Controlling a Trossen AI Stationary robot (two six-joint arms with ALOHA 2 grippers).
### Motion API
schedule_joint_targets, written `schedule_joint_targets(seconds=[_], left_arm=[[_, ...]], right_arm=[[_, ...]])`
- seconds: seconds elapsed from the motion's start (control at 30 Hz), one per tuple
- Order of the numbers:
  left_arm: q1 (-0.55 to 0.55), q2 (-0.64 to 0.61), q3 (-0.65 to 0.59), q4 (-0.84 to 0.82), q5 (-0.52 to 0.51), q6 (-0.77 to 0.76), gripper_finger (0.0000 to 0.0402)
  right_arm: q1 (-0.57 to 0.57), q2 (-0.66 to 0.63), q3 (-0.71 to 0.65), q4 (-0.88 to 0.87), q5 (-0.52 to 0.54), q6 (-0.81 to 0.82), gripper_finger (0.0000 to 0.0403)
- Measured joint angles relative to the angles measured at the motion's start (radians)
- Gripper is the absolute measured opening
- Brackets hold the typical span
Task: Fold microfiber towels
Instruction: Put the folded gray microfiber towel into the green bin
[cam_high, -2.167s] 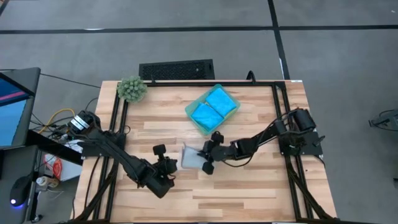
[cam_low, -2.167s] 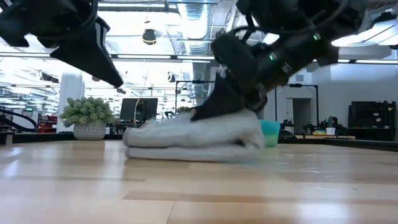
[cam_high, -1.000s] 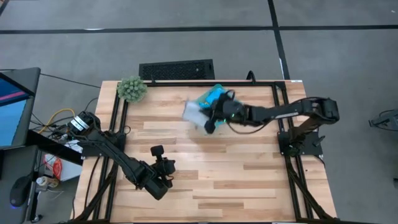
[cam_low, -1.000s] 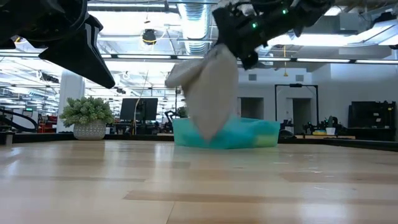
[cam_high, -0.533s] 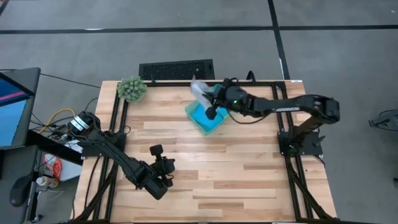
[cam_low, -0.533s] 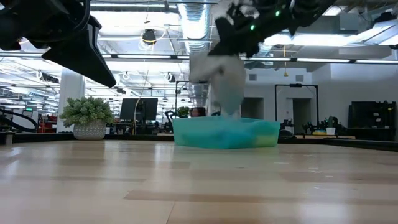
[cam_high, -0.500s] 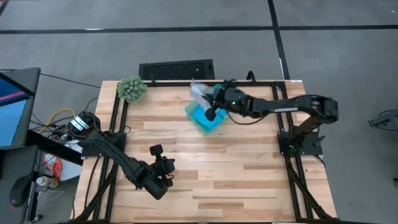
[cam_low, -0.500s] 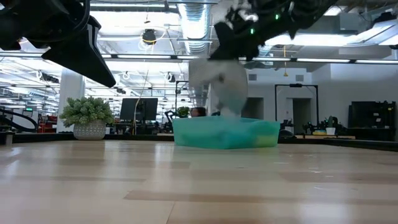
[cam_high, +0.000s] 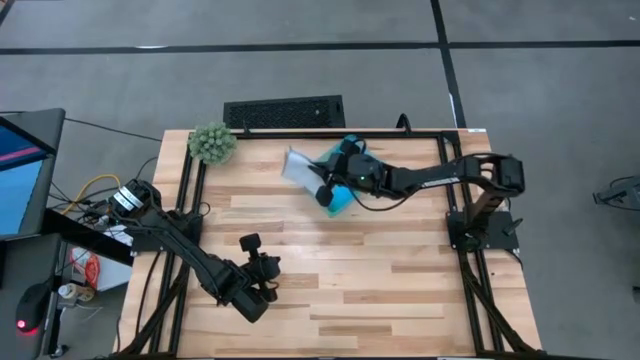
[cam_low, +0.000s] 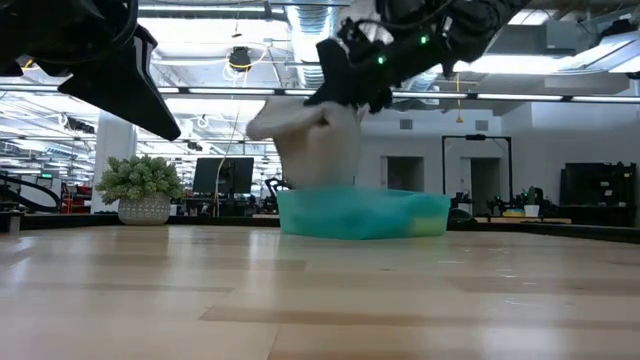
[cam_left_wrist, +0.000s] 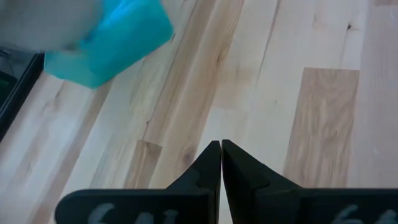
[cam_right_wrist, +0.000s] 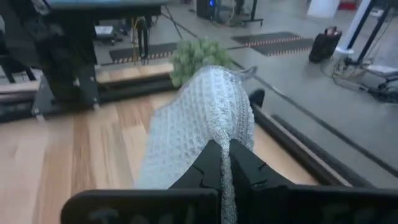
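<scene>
A light grey towel hangs from my right gripper, which is shut on it over the far middle of the table, at the left side of a teal tray. In the low view the towel droops below the gripper down to the tray's rim. Bright blue cloth shows in the tray beside the arm. My left gripper waits shut above the near left of the table, touching nothing. My right gripper pinches a bunched part of the grey towel between its two fingers, coming nearly level from the table's right. The towel is lifted off the table and hangs slack beyond and below the fingers. Whether its lower end touches the tray cannot be told.
A fuzzy green plant ball sits at the far left corner. Black frame rails run along the table's left, right and far sides. Bare wood lies between the two arms.
My right gripper swung the grey towel from beside the tray toward the table's far edge, over the tray, then back toward the table's left. The towel came up off the table and swayed under the fingers.
</scene>
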Motion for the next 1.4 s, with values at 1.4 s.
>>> schedule_joint_targets(seconds=[1.4], left_arm=[[-0.001, 0.001, 0.0, 0.013, 0.01, -0.034, 0.0004]], right_arm=[[-0.009, 0.092, 0.009, -0.225, 0.106, 0.147, 0.0048]])
